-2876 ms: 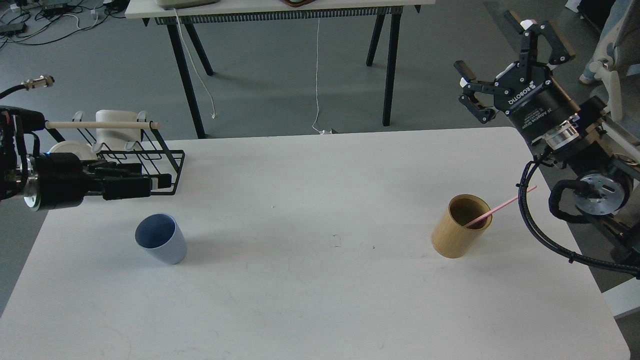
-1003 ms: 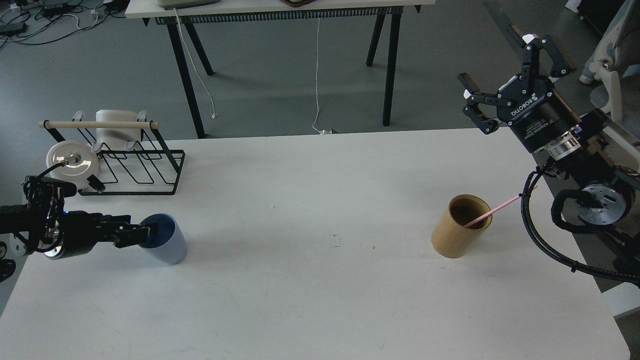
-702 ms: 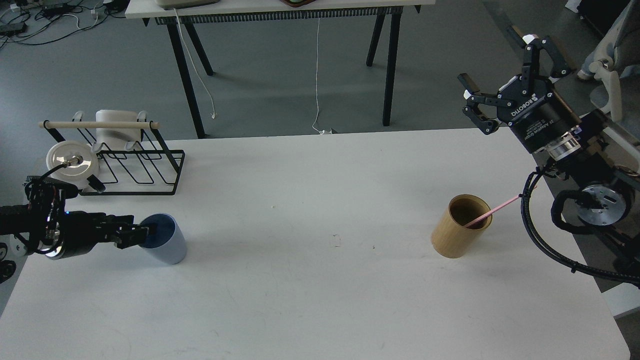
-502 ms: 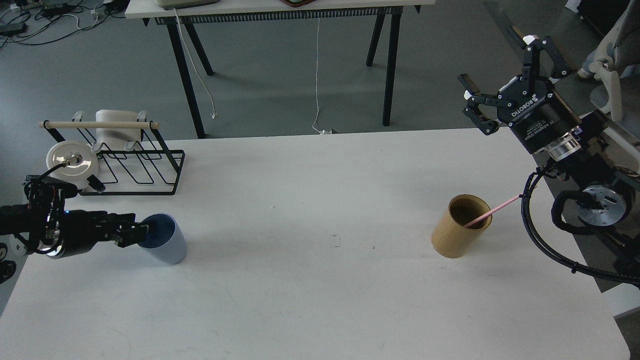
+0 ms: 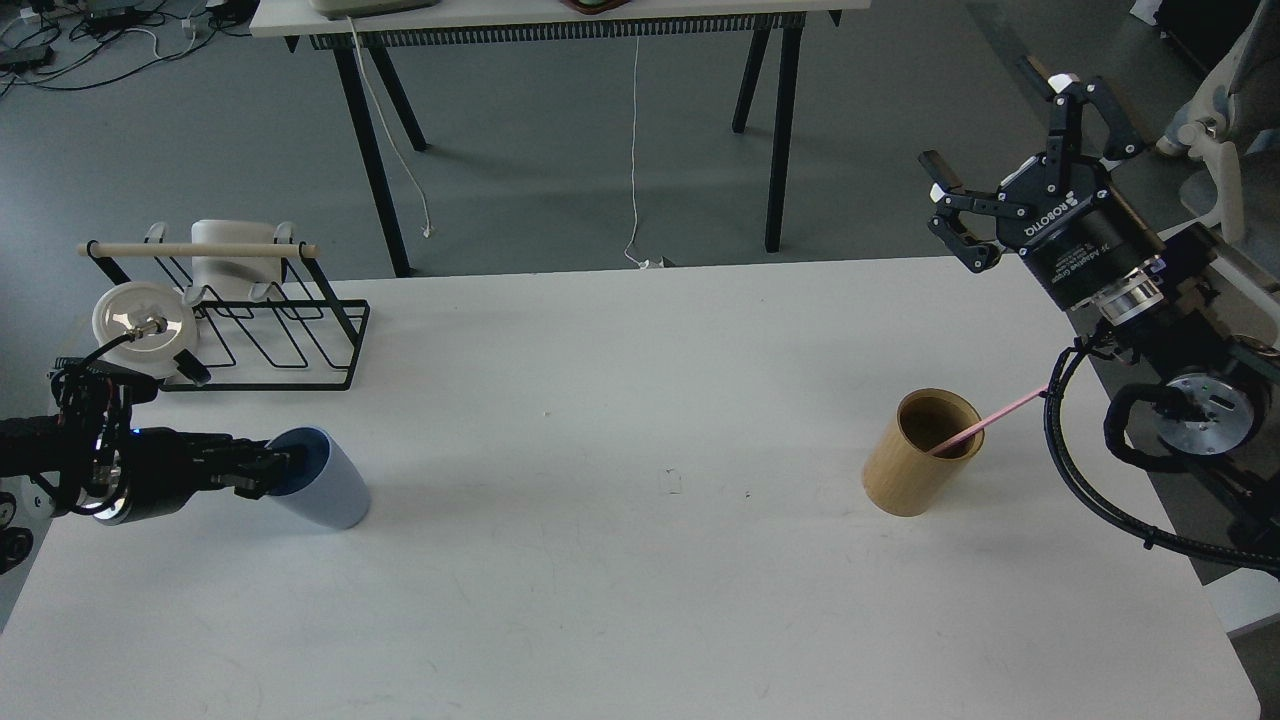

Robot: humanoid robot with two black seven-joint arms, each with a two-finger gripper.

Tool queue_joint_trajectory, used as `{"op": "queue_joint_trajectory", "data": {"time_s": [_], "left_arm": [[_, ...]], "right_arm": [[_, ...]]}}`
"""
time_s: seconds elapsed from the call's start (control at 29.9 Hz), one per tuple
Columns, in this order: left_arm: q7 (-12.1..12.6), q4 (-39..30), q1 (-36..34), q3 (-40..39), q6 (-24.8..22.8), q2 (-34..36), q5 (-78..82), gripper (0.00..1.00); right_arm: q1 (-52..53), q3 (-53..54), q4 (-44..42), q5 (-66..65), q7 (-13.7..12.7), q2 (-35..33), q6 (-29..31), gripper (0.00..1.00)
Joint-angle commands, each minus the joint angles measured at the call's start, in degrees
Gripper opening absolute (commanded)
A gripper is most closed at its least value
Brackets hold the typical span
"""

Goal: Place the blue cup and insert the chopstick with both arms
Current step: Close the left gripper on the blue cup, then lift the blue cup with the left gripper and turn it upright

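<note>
The blue cup (image 5: 328, 485) is at the left of the white table (image 5: 620, 580), tipped with its mouth turned left toward my arm. My left gripper (image 5: 272, 473) reaches in low from the left and is closed on the cup's rim, one finger inside the mouth. The pink chopstick (image 5: 992, 412) leans in the tan wooden holder (image 5: 920, 455) at the right, its top pointing right. My right gripper (image 5: 982, 118) is open and empty, raised above and behind the table's back right corner, well clear of the holder.
A black wire rack (image 5: 265, 325) with a pale wooden rod (image 5: 200, 250), a white dish (image 5: 140, 318) and a white mug (image 5: 230, 255) stands at the back left, just behind the cup. My right arm's cable (image 5: 1075, 470) hangs beside the holder.
My left arm dropped from the rack to the cup and took its rim. In the last half second the cup tipped over to the left. My right gripper barely moved.
</note>
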Motion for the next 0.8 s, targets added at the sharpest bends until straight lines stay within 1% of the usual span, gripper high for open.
{"op": "queue_joint_trajectory", "data": {"time_s": [0.0,0.2,0.37,0.43,0.5,0.6,0.67,0.77], "left_arm": [[0.0,-0.3,0.0,0.0,0.2,0.1,0.0,0.07],[0.0,-0.8,-0.3,-0.3,0.4,0.3,0.0,0.04],[0.0,-5.2,-1.2,-1.4,-0.2,1.4,-0.2,0.03],[0.0,-7.4,-3.1,-1.7,-1.1,1.7,-0.4,0.03],[0.0,-9.6,-6.6,-1.8,-4.0,0.8,-0.4,0.03],[0.0,-12.3,-12.9,-1.8,-10.1,-4.4,-0.8,0.03],[0.0,-12.1,-16.8,-1.5,-12.5,-9.1,-1.3,0.04],[0.0,-10.0,-21.4,-0.9,-16.0,-14.9,-1.5,0.04]], "right_arm": [[-0.1,0.1,0.0,-0.1,0.0,0.0,0.0,1.00],[-0.2,0.1,0.0,0.0,0.0,0.0,0.0,1.00],[-0.2,0.4,-0.3,-0.1,0.0,0.0,0.0,1.00],[-0.2,1.6,-0.7,-0.1,0.0,-0.3,0.0,1.00],[-0.2,3.0,-1.8,-0.1,0.0,-1.9,0.0,1.00],[-0.2,5.7,-4.6,0.1,0.0,-3.9,0.0,1.00],[-0.2,7.7,-7.5,0.5,0.0,-5.0,0.0,1.00],[-0.2,9.5,-11.0,0.7,0.0,-6.3,0.0,1.00]]}}
